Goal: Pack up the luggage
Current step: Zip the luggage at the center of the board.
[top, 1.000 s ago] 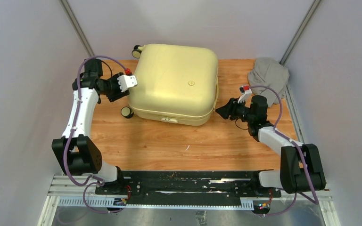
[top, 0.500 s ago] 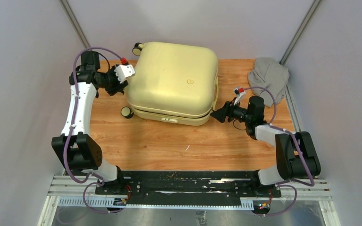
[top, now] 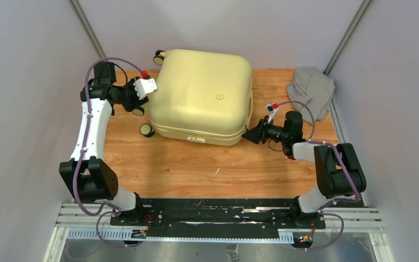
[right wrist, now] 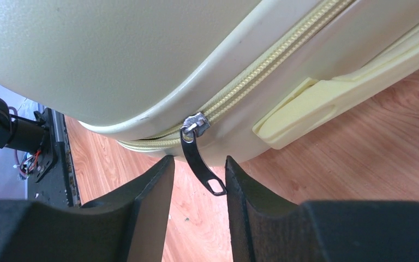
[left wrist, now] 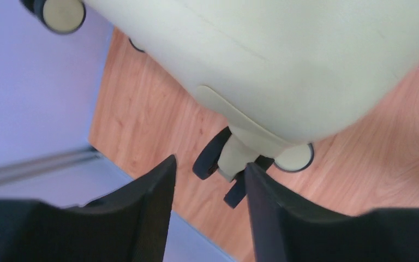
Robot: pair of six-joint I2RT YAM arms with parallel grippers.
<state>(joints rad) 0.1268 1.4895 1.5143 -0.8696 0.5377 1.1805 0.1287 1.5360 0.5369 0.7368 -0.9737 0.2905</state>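
The luggage [top: 202, 95], a pale yellow hard-shell suitcase, lies closed and flat on the wooden table [top: 196, 164]. My left gripper [top: 137, 105] is at its left side, by the wheels. In the left wrist view the left gripper [left wrist: 210, 166] is open, with a cream-and-black wheel caster [left wrist: 234, 155] just ahead of the fingertips and against the right one. My right gripper [top: 251, 135] is at the suitcase's front right corner. In the right wrist view the right gripper [right wrist: 199, 159] is open, and the black zipper pull [right wrist: 192, 146] hangs between the fingers, touching the right one.
A grey cloth garment [top: 311, 87] lies bunched at the back right of the table. Another suitcase wheel [top: 147, 130] sticks out at the front left corner. Grey enclosure walls close in on both sides, and a black mounting rail [top: 213, 210] runs along the near edge.
The right gripper moved left to the suitcase corner, around the zipper pull. The left gripper shifted back along the suitcase's side and its jaws stayed open.
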